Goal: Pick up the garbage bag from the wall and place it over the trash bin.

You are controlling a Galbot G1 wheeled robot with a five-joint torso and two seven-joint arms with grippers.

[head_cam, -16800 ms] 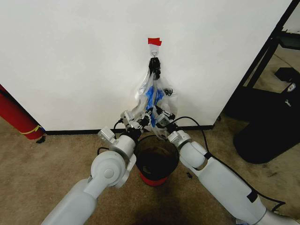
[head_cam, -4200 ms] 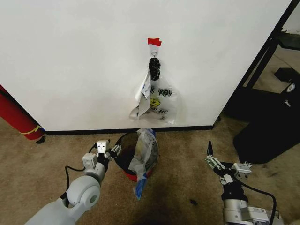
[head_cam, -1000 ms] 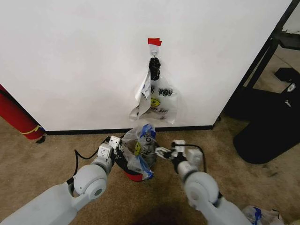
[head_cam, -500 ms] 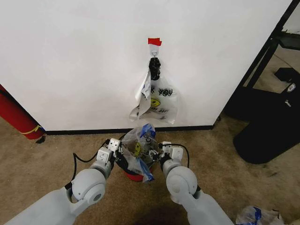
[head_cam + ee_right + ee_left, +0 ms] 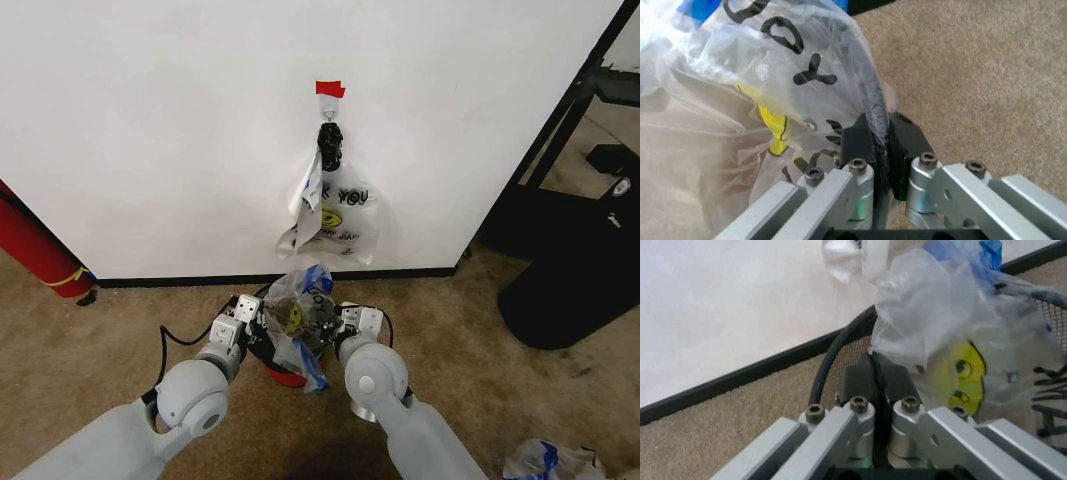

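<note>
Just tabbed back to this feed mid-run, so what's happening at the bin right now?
The garbage bag is off the wall and bunched over the black mesh trash bin. The left gripper is shut on the bag at the bin's left rim, and the right gripper is shut on the bag and rim on the opposite side. A "THANK YOU" smiley bag hangs from the hook.

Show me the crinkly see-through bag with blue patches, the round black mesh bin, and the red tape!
crinkly see-through plastic bag with blue patches (image 5: 297, 312), head view, on its yellow smiley print.
round black wire-mesh bin (image 5: 855, 352), left wrist view, on its mesh wall.
red tape (image 5: 329, 89), head view, on its middle.
</note>
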